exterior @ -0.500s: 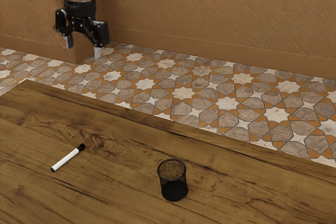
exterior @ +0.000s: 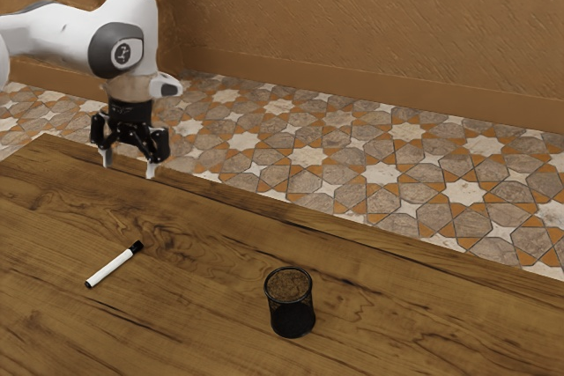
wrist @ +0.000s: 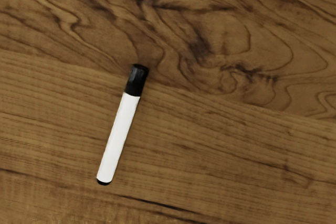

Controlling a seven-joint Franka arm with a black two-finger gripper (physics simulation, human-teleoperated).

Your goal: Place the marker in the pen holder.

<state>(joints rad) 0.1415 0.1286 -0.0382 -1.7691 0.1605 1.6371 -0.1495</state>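
My gripper (exterior: pixel 129 170) hangs in the air above the table's far edge in the exterior view, pointing down, its two fingers wide apart with nothing between them. The white marker (exterior: pixel 111 269) with a black cap lies flat on the wood, lower than the gripper and apart from it. In the wrist view the same marker (wrist: pixel 118 135) lies below my hand. To the exterior view's right of it stands the black mesh pen holder (exterior: pixel 291 304), upright with its mouth up.
The wooden table (exterior: pixel 203 226) carries both objects. Past its far edge lie a patterned tile floor (exterior: pixel 382 173) and a brown wall (exterior: pixel 379 33).
My gripper has come down a long way in the exterior view, nearer the table and the marker, still open. The marker and the pen holder have stayed where they were.
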